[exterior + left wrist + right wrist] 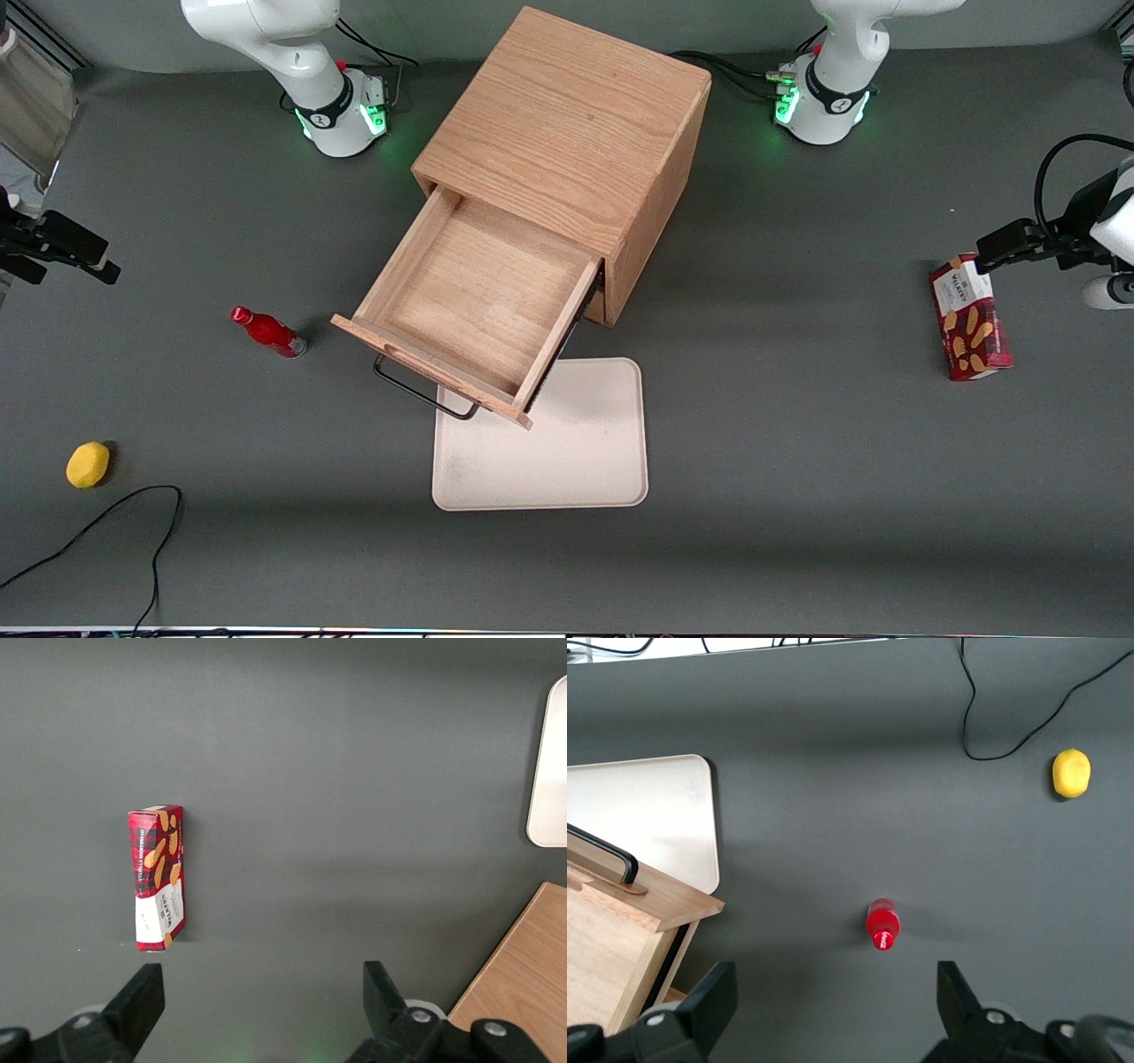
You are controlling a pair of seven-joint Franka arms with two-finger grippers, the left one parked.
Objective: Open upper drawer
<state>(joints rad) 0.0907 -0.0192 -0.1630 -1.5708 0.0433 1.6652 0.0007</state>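
The upper drawer (478, 292) of the light oak cabinet (567, 124) stands pulled well out, its bare wooden inside showing. Its thin black wire handle (421, 390) hangs over the edge of a white tray. My gripper (71, 266) hovers above the table toward the working arm's end, well apart from the drawer. In the right wrist view the gripper (833, 988) is open with nothing between its fingers (713, 997). That view also takes in the drawer's front corner (664, 899) and the handle (607, 855).
A white tray (567, 452) lies in front of the cabinet, partly under the drawer. A red bottle (268, 331) (882, 923) stands between gripper and drawer. A yellow lemon (88, 464) and a black cable (133, 514) lie nearer the camera. A red cookie box (970, 319) sits by the parked arm.
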